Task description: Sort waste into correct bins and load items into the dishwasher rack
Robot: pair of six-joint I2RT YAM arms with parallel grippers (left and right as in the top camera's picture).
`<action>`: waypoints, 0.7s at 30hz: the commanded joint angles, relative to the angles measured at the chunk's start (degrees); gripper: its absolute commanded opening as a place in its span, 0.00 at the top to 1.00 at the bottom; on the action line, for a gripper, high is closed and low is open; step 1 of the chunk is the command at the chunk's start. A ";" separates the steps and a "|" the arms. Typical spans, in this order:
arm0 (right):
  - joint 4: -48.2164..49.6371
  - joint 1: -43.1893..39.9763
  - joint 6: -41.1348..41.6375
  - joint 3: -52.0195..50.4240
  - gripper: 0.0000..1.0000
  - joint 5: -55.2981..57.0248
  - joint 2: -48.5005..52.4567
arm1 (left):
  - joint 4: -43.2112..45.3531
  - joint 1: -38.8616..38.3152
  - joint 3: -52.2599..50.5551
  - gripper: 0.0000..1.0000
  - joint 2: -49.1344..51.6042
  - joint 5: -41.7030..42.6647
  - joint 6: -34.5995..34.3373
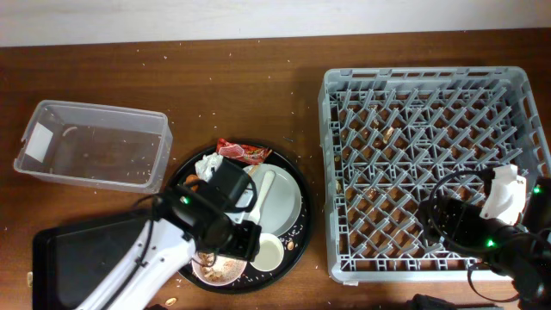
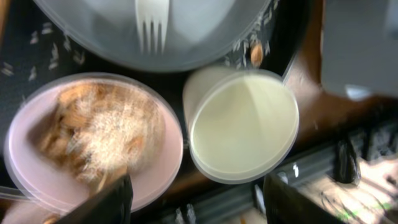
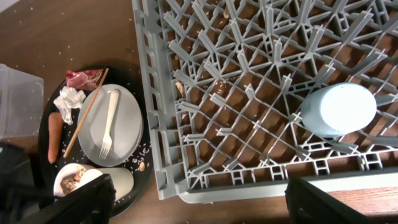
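One red wrapper (image 3: 84, 78), one crumpled white tissue (image 3: 69, 97) and one orange carrot piece (image 3: 55, 135) lie along the far and left edge of a round black tray (image 1: 303, 226). No writing can be read on the wrapper. Beside them on the same tray is one pale round plate (image 3: 124, 127) with one white fork (image 3: 110, 121) lying on it, prongs toward the near side. One wooden chopstick (image 3: 86, 112) slants across the plate's left rim.

Just in front of the plate stand two small vessels side by side. One is a pink bowl (image 2: 93, 140) holding beige crumbly scraps (image 2: 102, 134). The other is an empty white cup (image 2: 242, 124). The left gripper (image 2: 199, 199) hangs just above this pair with its jaws spread wide, holding nothing.

One light blue cup (image 3: 339, 110) stands among the pegs of the grey rack (image 1: 430, 112), near its front right corner. The right gripper (image 3: 205, 199) is over the rack's near edge, jaws also wide and empty.

Two bins sit left of the round tray. The clear tub (image 1: 90, 146) carries a white label (image 1: 37, 142), too small to read. The flat black tray (image 1: 77, 250) lies nearer, partly under the left arm.
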 commanded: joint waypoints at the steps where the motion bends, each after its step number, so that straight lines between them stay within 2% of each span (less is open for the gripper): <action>1: -0.46 0.42 -0.35 0.11 0.13 -0.94 0.46 | 6.62 -4.66 -5.60 0.41 -0.26 -6.34 -5.92; 2: -0.48 0.42 -0.35 0.11 0.13 -0.94 0.81 | 9.16 -5.33 -6.84 0.50 -0.17 -6.73 -5.92; 3: -0.50 0.42 -0.35 0.11 0.12 -0.96 1.01 | 11.02 -5.49 -7.85 0.52 -0.04 -6.75 -5.92; 6: -0.50 0.42 -0.35 0.11 0.13 -0.94 1.22 | 17.84 -5.49 -10.86 0.73 1.62 -6.69 -5.92; 8: -0.55 0.42 -0.37 0.11 0.13 -0.94 1.22 | 18.47 -5.49 -10.86 0.76 2.64 -6.69 -5.92; 10: -0.74 0.42 -0.37 0.11 0.13 -0.94 1.22 | 18.69 -5.46 -10.84 0.99 3.39 -6.19 -5.95; 12: -1.14 0.42 -0.39 0.11 0.13 -0.92 1.22 | 18.27 -5.20 -8.63 1.00 2.97 -4.81 -5.95; 15: -2.25 0.42 -0.39 0.11 0.13 -0.98 1.20 | 13.09 -3.34 2.19 1.00 -1.40 -3.17 -4.09; 16: -2.89 0.42 -3.39 0.11 0.13 -4.74 1.20 | 10.67 -1.38 6.27 1.00 -4.00 -1.29 -2.75; 17: -3.89 0.44 -9.31 0.11 0.17 -14.95 1.20 | 11.23 2.32 9.46 1.00 -6.97 7.43 1.77; 19: -4.90 0.42 -15.15 0.11 0.19 -28.20 1.20 | 16.02 9.68 11.47 1.00 -10.58 26.82 7.63; 20: -4.70 0.42 -17.16 0.11 0.19 -35.23 1.20 | 20.28 15.17 11.50 1.00 -12.09 40.33 7.91; 21: -4.72 0.42 -18.99 0.11 0.19 -38.95 1.20 | 22.95 18.49 11.50 1.00 -12.41 48.96 7.91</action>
